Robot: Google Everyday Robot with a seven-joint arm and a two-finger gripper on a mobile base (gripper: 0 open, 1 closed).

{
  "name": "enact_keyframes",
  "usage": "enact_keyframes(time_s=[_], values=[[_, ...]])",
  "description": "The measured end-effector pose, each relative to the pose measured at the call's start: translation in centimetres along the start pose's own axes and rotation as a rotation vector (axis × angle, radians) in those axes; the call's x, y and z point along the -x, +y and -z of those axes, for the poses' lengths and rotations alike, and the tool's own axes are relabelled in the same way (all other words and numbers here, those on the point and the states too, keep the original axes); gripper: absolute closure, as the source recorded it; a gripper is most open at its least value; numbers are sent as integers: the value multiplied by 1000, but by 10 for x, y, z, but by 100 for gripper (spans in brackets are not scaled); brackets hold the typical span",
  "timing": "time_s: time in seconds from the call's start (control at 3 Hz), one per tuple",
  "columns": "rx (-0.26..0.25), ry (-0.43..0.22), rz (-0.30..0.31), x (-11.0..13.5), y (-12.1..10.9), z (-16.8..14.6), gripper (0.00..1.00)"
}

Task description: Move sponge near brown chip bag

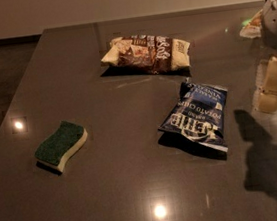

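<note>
Dark, glossy surface (pixel 127 184), dotted with lamp glints. Gripper (pixel 274 86) at its right edge. Near, to gripper's left: blue chip bag (pixel 197 118), lying flat. Farther left and back: brown chip bag (pixel 146 53). Well apart, far left of gripper: sponge (pixel 62 144), green side up. Behind gripper: pale packet (pixel 251 25), unclear.

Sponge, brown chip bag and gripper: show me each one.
sponge (pixel 60 142), camera view, green top
brown chip bag (pixel 146 53), camera view, dark brown middle
gripper (pixel 273 88), camera view, pale body at right edge
</note>
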State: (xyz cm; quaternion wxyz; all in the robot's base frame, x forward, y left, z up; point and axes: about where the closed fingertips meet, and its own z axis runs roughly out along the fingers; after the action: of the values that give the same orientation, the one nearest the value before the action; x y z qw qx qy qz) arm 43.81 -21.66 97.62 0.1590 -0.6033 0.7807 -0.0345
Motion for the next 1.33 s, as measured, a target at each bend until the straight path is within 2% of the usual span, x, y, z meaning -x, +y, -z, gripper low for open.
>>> enact_keyframes(time_s=[0.33,0.67,1.33], values=[[0,0,0,0,0,0,0],[0,-37,29,19,0,-4,0],[16,-149,171,108,-2,-40,0]])
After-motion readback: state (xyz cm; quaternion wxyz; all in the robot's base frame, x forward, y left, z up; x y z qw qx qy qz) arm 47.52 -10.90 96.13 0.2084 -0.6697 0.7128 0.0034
